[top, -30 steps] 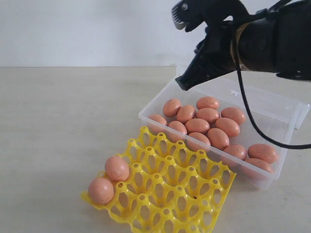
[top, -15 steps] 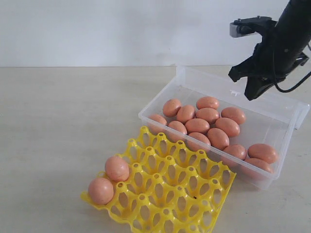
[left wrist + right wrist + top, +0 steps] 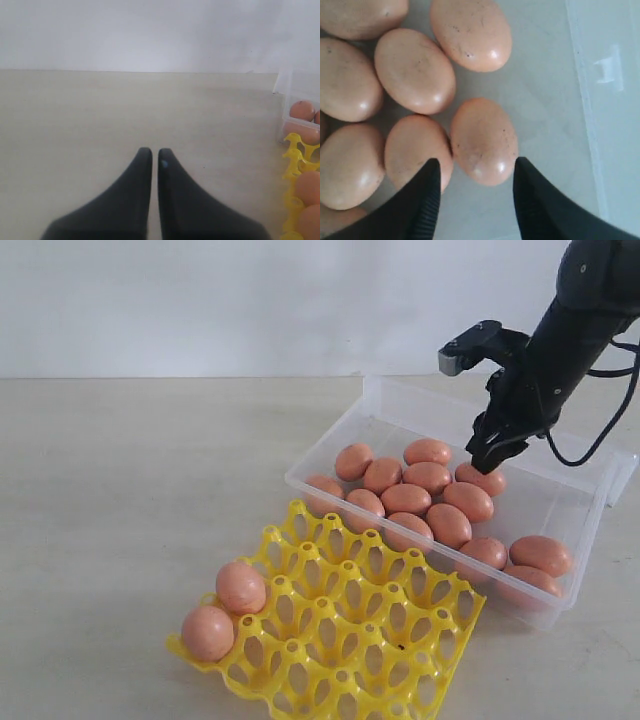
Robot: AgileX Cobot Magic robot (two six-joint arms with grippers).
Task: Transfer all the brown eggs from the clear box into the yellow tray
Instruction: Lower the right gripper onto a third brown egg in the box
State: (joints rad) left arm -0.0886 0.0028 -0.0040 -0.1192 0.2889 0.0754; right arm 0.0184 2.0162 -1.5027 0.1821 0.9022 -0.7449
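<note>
Near edge of yellow tray (image 3: 290,648) beyond exterior view's bottom; clear box (image 3: 292,92) mostly outside left wrist view.

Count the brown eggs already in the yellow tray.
2. One brown egg sits in a cup at the yellow tray's left edge; the other in the adjacent cup nearer the camera. None appear hidden.

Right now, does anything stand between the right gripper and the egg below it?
Nothing visible: the open right gripper hangs straight above the egg in the clear box, with no lid over it. The neighbouring egg lies against it where one finger would descend.
</note>
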